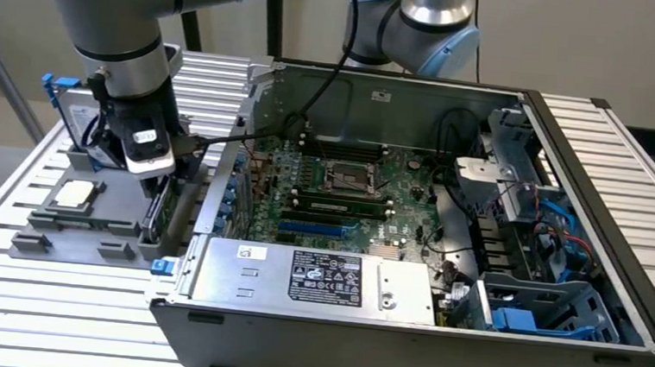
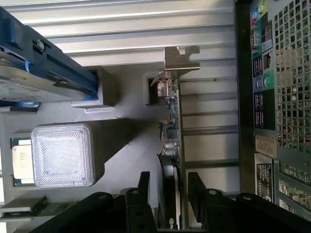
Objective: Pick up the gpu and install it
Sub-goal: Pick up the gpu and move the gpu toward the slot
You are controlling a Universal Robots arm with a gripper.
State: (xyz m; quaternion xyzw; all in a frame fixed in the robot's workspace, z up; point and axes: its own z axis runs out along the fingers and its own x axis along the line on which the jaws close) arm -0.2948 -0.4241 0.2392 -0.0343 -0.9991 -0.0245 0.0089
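Observation:
The gpu (image 2: 173, 121) stands on edge in a slot of the grey holder (image 2: 121, 145), its silver bracket (image 2: 181, 57) at the end away from me. In the exterior view the gpu (image 1: 152, 216) is a thin dark card just outside the computer case, on the exterior view's left. My gripper (image 2: 170, 183) is lowered over it, with one black finger (image 2: 144, 187) on each flat side of the card. A narrow gap shows between each finger and the card, so the gripper (image 1: 161, 191) is open around the gpu and the card still rests in the holder.
An open computer case (image 1: 602, 211) with its motherboard (image 1: 339, 193) lies beside the holder, its rear port panel (image 2: 282, 73) close to the gpu. The holder also carries a silver hard drive with blue rails (image 1: 69, 112) and a square processor chip (image 1: 77, 192). A slatted metal table (image 1: 53, 303) lies underneath.

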